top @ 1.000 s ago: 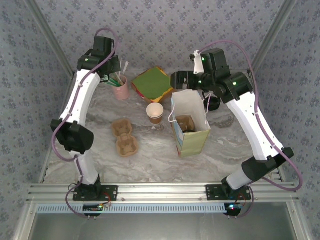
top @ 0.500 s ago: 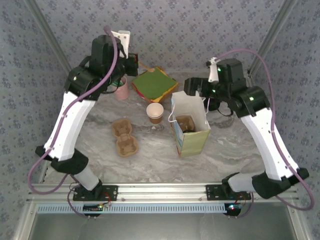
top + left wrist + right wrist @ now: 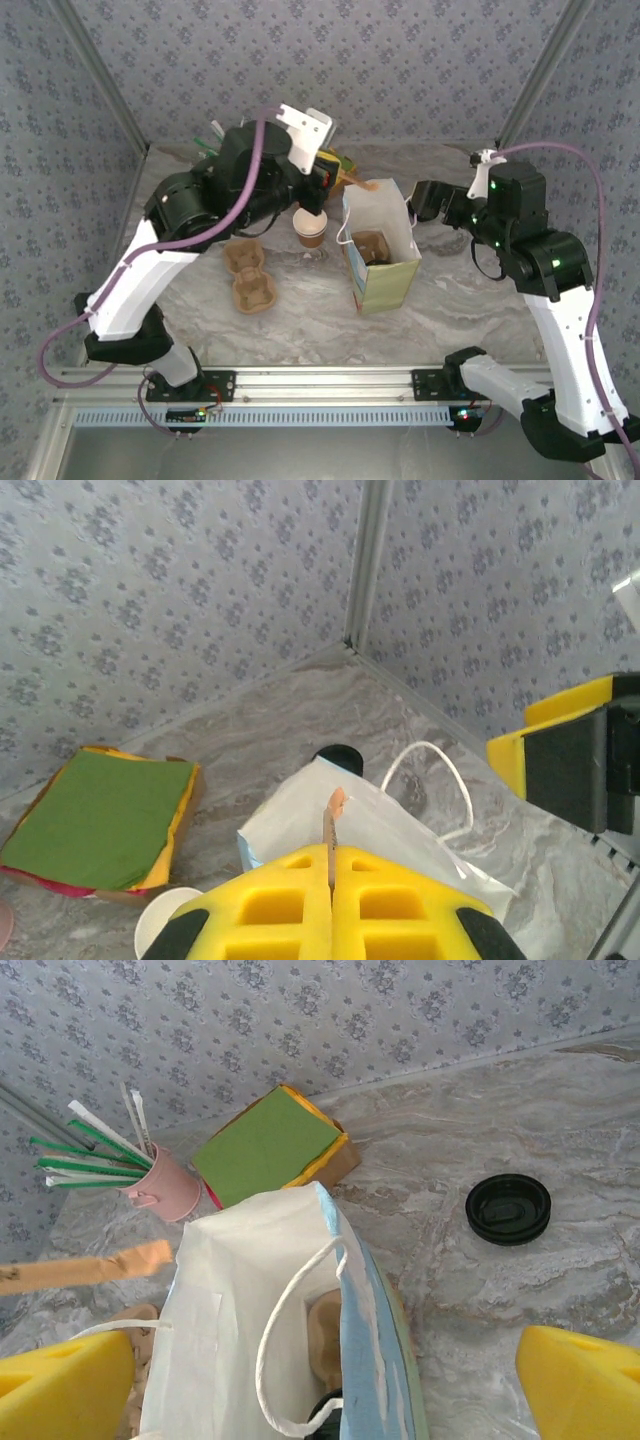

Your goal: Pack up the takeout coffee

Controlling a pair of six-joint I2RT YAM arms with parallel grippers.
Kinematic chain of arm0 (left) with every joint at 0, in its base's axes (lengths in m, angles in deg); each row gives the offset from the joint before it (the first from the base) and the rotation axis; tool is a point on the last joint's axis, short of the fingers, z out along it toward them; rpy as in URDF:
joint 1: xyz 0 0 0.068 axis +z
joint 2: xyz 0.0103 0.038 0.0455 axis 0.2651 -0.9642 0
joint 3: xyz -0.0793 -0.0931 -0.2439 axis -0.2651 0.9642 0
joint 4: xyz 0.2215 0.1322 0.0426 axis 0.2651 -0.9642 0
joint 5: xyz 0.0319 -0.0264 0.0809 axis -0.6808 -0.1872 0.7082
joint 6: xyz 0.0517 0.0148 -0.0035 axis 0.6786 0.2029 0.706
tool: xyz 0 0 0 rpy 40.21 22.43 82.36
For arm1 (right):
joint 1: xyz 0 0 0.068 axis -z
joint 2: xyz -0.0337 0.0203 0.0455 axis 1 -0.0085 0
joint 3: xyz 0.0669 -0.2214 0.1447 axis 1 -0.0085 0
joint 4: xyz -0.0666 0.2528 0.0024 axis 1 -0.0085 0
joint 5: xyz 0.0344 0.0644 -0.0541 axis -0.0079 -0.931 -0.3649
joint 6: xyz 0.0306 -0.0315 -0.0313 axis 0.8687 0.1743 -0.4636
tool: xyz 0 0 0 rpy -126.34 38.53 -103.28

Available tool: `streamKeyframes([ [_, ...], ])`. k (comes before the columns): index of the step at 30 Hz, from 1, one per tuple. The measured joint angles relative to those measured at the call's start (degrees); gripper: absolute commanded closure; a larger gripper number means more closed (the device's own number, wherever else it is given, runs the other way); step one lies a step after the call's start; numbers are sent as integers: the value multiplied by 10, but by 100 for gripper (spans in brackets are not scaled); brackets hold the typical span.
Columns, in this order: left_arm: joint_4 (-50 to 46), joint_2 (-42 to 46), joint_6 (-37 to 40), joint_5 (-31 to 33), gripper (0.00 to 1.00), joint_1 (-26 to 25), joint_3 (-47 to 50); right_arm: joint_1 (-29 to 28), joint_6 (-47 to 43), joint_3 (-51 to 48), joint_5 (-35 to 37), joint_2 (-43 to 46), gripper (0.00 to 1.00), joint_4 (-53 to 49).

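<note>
I have the left tool (image 3: 332, 865) clamped shut on a thin tan stick (image 3: 333, 815). The stick pokes up between the yellow fingers at the bottom centre of the left wrist view, just above the open mouth of the paper bag (image 3: 385, 285). In the right wrist view the same stick comes in from the left edge, over the bag's left rim.

My right tool (image 3: 325, 1355) is spread wide and grips nothing. Its yellow fingers sit in the two bottom corners of its own view, with the bag's mouth between them.

The bag stands upright just right of centre in the overhead view. Deep inside it I see a black lid over something brown, which I take to be the coffee (image 3: 378, 257); I cannot tell whether it stands straight.

A loose black lid (image 3: 508, 1208) lies flat on the worktop (image 3: 300, 310), at the right of the right wrist view and apart from the bag. An open cup (image 3: 310, 227) stands left of the bag, and a cardboard carrier (image 3: 250, 275) lies further left. A green napkin stack (image 3: 268, 1145) and a pink mug of straws (image 3: 160, 1185) sit in the upper left of the right wrist view.
</note>
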Motion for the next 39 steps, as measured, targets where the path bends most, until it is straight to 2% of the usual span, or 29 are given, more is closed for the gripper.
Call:
streamKeyframes([
  [8,-21,-110,-1,17,100,-7,-6,3,4,-11,-2,15,0,-4],
  [9,-25,-129,0,18,93,-7,-10,3,4,-13,-3,16,0,-5],
  [11,-32,-163,4,19,89,-7,-21,4,4,-14,-6,15,0,-6],
  [12,-36,-180,6,19,82,-7,-28,5,4,-14,-9,15,0,-6],
  [13,-42,-198,8,19,64,-6,-39,6,4,-14,-10,14,0,-6],
  [14,-49,-213,10,18,56,-5,-50,6,4,-14,-12,14,0,-6],
  [17,-68,-249,1,4,53,4,-87,9,4,-13,-20,8,0,-7],
  [18,-71,-253,0,-5,46,11,-95,10,4,-13,-23,4,0,-7],
  [20,-73,-253,-6,-24,42,27,-102,14,3,-11,-29,-5,0,-7],
  [22,-68,-247,-14,-46,32,52,-108,17,2,-7,-34,-17,0,-7],
  [29,-59,-218,-30,-84,31,142,-109,25,-10,19,-59,-70,0,-4],
  [33,-39,-214,-36,-92,32,209,-98,26,-23,70,-81,-120,0,-5],
  [39,-15,-254,-39,-102,33,295,-89,26,-42,147,-102,-193,0,-6],
])
